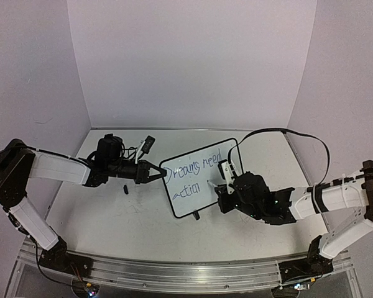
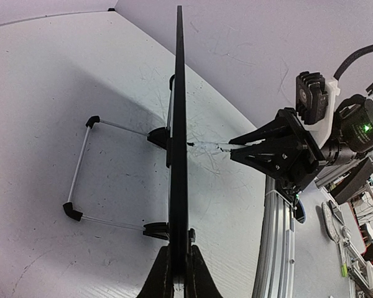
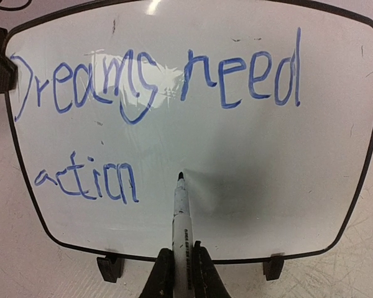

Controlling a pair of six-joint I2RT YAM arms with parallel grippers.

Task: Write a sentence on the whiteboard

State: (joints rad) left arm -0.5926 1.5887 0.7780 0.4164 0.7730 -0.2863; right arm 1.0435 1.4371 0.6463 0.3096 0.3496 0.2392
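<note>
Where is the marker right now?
Right wrist view: the marker stands in the right gripper, tip just right of "action" on the whiteboard.

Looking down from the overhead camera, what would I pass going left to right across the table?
Left arm → left claw, pinching the board's edge → whiteboard → right arm. The right claw and marker overlap the board, so they're left out.
</note>
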